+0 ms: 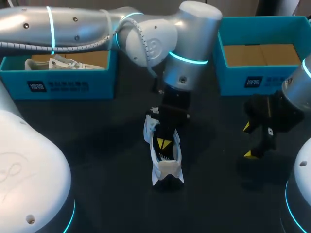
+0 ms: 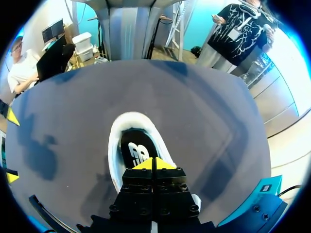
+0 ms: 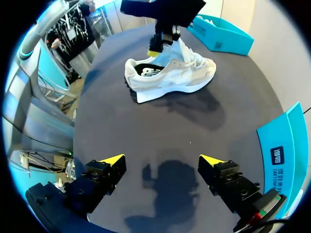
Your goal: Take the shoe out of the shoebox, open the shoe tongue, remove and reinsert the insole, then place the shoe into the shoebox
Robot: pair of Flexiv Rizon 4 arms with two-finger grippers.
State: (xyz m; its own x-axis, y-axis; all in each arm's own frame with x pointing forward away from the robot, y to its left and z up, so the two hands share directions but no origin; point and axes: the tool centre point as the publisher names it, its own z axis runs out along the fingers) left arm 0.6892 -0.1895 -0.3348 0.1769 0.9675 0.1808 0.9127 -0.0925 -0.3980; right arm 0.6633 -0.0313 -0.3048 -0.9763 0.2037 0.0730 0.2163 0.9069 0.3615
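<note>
Shoe [image 1: 167, 167] is sitting upright on its sole in the middle of the table [image 1: 97, 145], outside both boxes. Its long axis is running near-to-far in the head view, heel toward the robot, toe away and lying under the left arm's wrist. The mouth is facing up, and the insole [image 2: 138, 150] is showing dark inside the heel collar.

Left gripper [image 2: 154, 164] is hanging over the mouth from above, its fingers pressed together with the yellow tips meeting just above the insole, at the tongue end of the opening. The heel is lying straight ahead of these fingers, in line with the shoe's axis. Nothing is showing between the tips. Whether they are nipping a thin edge of tongue or insole cannot be told.

Right gripper [image 1: 249, 141] is hovering over bare table to the shoe's right, well apart from it, fingers spread wide and holding nothing. From its own view the shoe is lying side-on ahead.

Judgement: the left arm is much the nearer and is doing the work, and the tongue or insole step looks to be in hand. Any lift of the insole would likely be going up and heelward.

Empty box [image 1: 262, 82] is standing far right, nearer the right arm. The other box [image 1: 63, 85], far left, is holding a second shoe [image 1: 63, 63].
</note>
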